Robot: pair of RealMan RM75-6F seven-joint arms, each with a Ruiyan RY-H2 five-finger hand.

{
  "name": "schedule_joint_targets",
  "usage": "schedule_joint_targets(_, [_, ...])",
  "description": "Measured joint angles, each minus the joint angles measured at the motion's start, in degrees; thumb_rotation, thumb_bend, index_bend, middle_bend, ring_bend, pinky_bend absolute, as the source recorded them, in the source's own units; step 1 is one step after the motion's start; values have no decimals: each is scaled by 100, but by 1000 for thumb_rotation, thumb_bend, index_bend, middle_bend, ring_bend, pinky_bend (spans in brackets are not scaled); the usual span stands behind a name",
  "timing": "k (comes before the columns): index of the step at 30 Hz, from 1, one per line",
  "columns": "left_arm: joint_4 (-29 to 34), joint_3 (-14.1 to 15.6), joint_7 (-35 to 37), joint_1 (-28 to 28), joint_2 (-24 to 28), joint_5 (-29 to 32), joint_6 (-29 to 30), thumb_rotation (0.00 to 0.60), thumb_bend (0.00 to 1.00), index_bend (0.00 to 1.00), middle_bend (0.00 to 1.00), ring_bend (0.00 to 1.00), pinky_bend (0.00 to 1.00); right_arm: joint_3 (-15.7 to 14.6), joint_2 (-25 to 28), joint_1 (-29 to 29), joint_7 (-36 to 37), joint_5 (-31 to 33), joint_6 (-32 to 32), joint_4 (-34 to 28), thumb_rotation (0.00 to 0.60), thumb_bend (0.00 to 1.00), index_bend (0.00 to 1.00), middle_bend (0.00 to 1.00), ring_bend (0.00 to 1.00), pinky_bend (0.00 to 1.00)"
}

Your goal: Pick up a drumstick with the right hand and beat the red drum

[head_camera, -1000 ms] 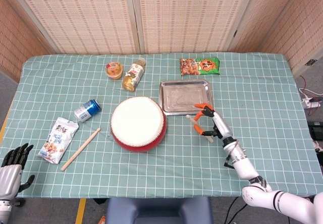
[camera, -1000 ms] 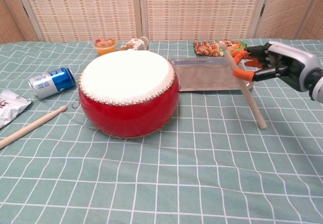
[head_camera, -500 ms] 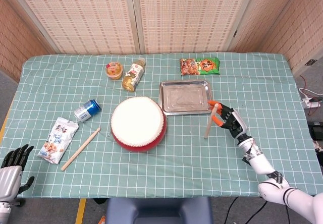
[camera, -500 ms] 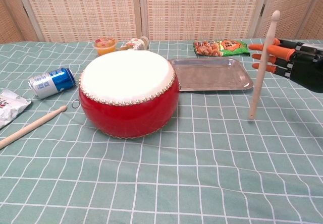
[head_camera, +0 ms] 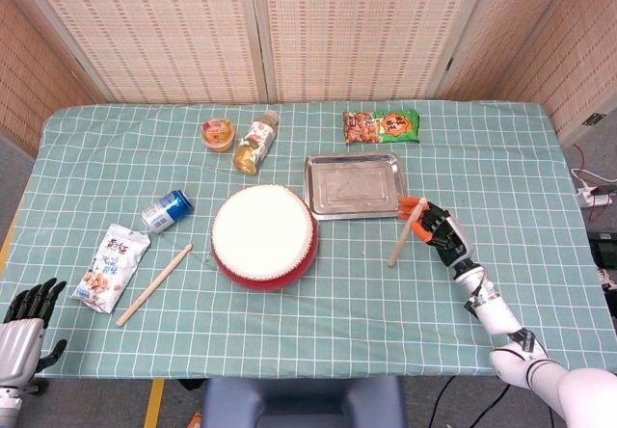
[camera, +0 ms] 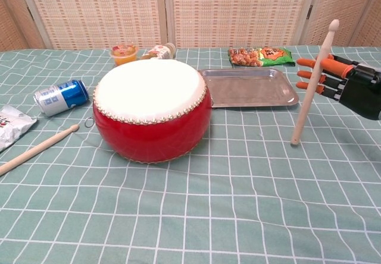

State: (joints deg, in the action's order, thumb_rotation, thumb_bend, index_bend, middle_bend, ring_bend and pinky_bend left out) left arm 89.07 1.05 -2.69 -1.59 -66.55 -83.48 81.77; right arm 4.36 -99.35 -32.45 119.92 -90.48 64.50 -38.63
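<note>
Presently the right hand [camera: 348, 85] held a drumstick [camera: 311, 87] pinched among its orange-tipped fingers [camera: 308, 62], the other fingers spread. In the chest view the stick stood steeply, rounded head up and tilted toward 1 o'clock, lower end low over or touching the counter [camera: 238, 204]; contact could not be told. In the head view the same drumstick [head_camera: 405, 233] ran from the hand [head_camera: 439, 230] down toward 7 o'clock.

Red drum [head_camera: 264, 236] sat near the counter's middle, at about 9 o'clock from the right hand in the head view, well apart from it. Metal tray [head_camera: 352, 185] lay between 10 and 11 o'clock from the hand, just beside the drum's far right edge. White drumhead [camera: 149, 89] faced up, unobstructed.

Key relation: the stick's long axis was near vertical, while the drumhead lay to the hand's 9 o'clock. Judgement: the arm needs to carry the stick toward 9 o'clock and tip it so one end comes over the skin. The grip sat near the head end, so the strike would likely land with the butt end.

Left hand [head_camera: 24, 317] rested off the counter's near left corner, fingers apart, holding nothing. A second drumstick [head_camera: 154, 284] lay flat at the drum's 8 o'clock, unused.

Beating not yet begun.
</note>
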Motion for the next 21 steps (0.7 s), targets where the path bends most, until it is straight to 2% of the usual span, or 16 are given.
schedule_joint_targets(8, [24,26,-10,21,21,6,-9,600,266,0,0,0,17,-180,-175,111,352,-65,305,442,600,441,500,302,300,319])
schedule_joint_targets(11, [39,30,-23,19,26,0,-15,600,266,0,0,0,16,-228,-229,164,486,-72,367,570,589,328,492,304,300,321])
schedule_joint_targets(16, [55,34,-34,17,37,-18,-9,600,267,0,0,0,17,-317,-319,230,646,-92,454,805,519,136,472,304,300,333])
schedule_joint_targets(21, [64,41,-34,18,37,-15,-24,600,267,0,0,0,17,-407,-368,287,792,-139,589,949,502,105,467,304,303,353])
